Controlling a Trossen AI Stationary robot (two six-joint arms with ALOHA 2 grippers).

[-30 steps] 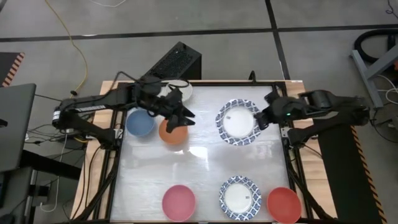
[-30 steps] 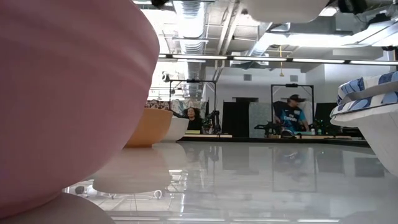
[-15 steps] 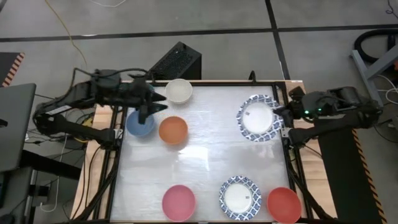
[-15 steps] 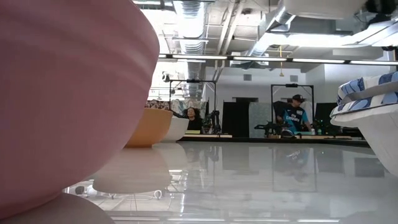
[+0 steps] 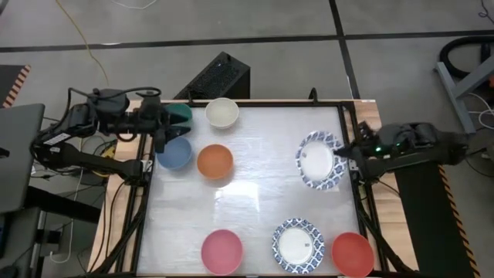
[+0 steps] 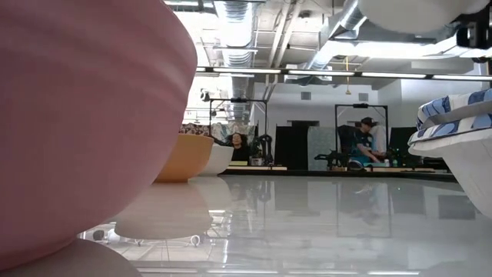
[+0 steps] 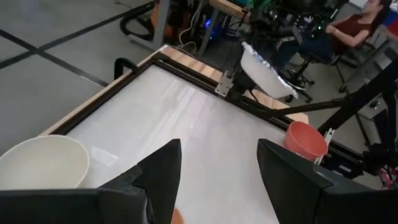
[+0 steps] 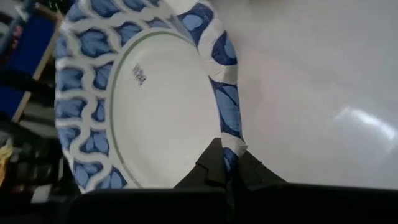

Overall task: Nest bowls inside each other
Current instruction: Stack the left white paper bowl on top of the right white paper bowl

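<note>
Right end effector [image 8: 229, 167] at bench's right edge, fingers pinched together on rim of a blue-patterned bowl [image 5: 319, 160]; bowl lifted, tilted w/ white centre facing up and outward. In low view its white underside hangs at top right, clear of the surface.

Left end effector [image 7: 219, 163] pulled back to far-left corner, fingers apart, nothing between them. Teal bowl [image 5: 179, 114] right beside it at bench edge; blue bowl [image 5: 174, 152] just next to it on the near side, orange bowl [image 5: 214, 161] a bit further in. White bowl [image 5: 221, 113] just ahead of left fingers, also seen in left wrist view.

Well away from both end effectors, along near edge: pink bowl [image 5: 221, 250], second blue-patterned bowl [image 5: 298, 245], red bowl [image 5: 352, 252], each standing alone, none nested.

Person [image 6: 361, 144] seated in room behind, beyond far edge.
</note>
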